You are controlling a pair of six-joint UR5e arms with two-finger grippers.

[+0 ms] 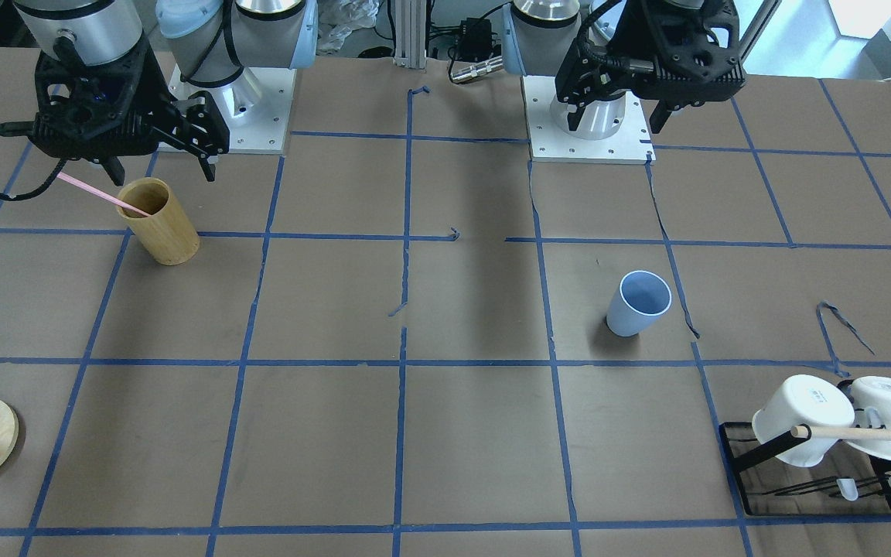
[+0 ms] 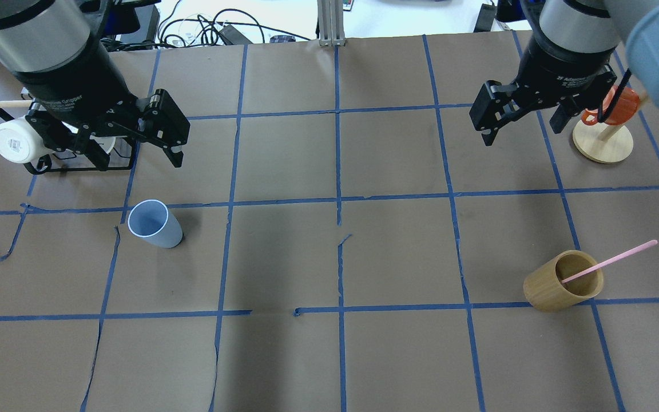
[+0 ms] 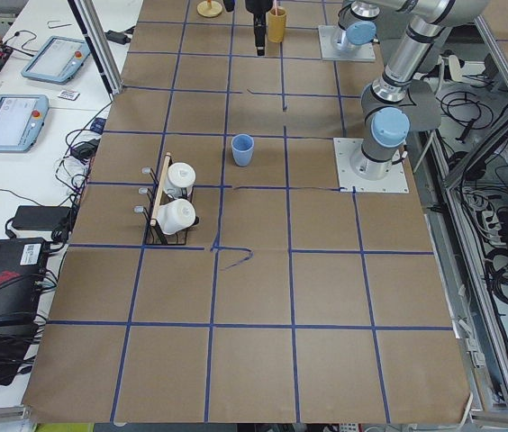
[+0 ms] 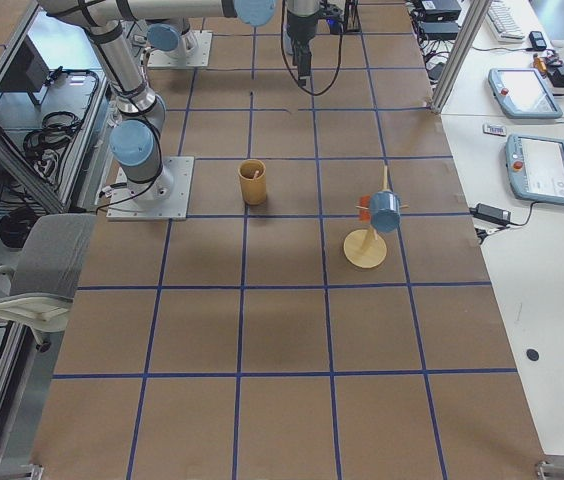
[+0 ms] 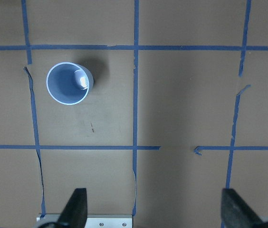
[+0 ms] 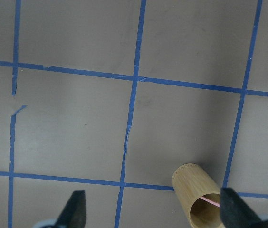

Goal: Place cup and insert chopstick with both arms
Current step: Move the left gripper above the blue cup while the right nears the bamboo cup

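Ok, light blue plastic cup (image 2: 155, 224) stands upright on the brown paper counter (image 2: 398, 257), left half, near the black wire rack of white mugs (image 1: 766, 449) but apart from it. Pink chopstick (image 2: 610, 261) leans in the bamboo cylinder holder (image 2: 563, 280), right half, overhanging its rim. Left hand (image 5: 155, 211) and right hand (image 6: 155, 211) are raised, spread wide, holding nothing. A wide stretch of counter separates cup and holder
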